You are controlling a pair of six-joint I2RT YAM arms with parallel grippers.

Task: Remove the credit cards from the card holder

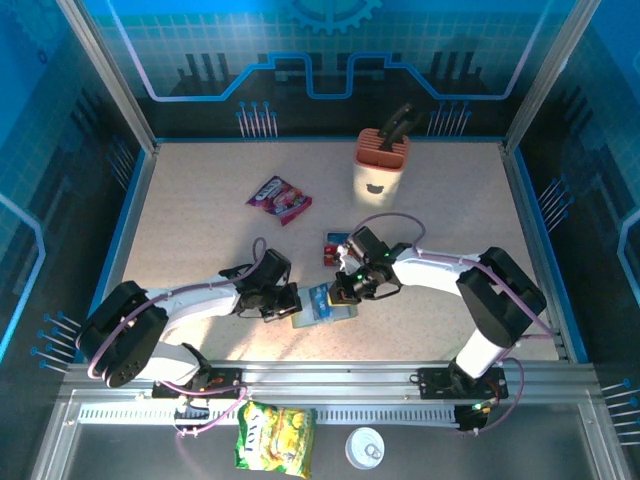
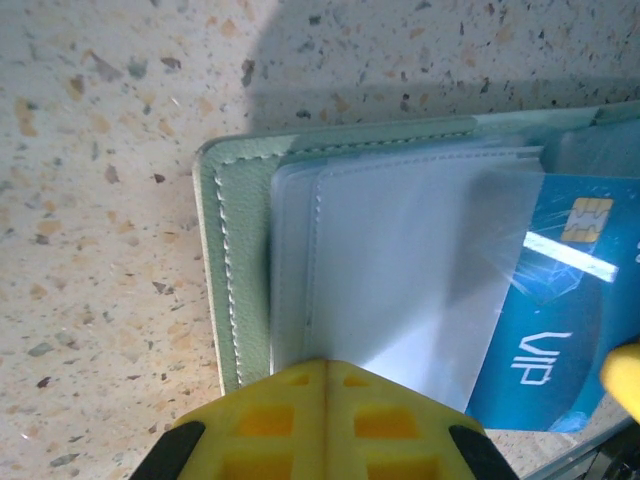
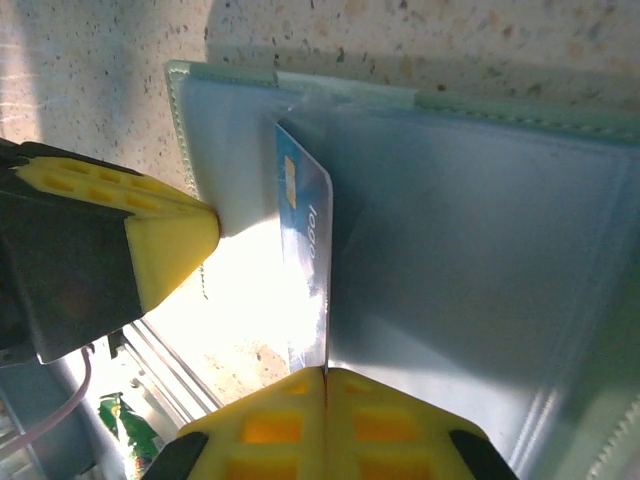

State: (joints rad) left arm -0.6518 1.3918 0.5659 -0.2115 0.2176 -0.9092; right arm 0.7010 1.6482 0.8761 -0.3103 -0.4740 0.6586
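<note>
- With my right gripper point(image 3: 325, 385) pinched shut on the near edge of the blue credit card point(image 3: 303, 240), I judge the step in hand to be drawing that card out of the card holder point(image 3: 480, 260).
- My left gripper point(image 2: 325, 385) is closed as well, nipped on the near edge of the holder's clear pocket panel, which pins the open holder to the tabletop point(image 2: 100, 200).
- The holder lies open between my two grippers, near the front middle of the tabletop. The blue card juts partway out of its pocket, chip end exposed.
- A red-and-blue credit card point(image 1: 336, 248) lies free on the tabletop just beyond the holder, so I take the task as partly done.
- The next move calls for a straight pull with my right gripper, in line with the pocket mouth, while my left one anchors the holder. Otherwise the holder may drag along.
- I cannot tell whether more cards sit in the other pockets.
</note>
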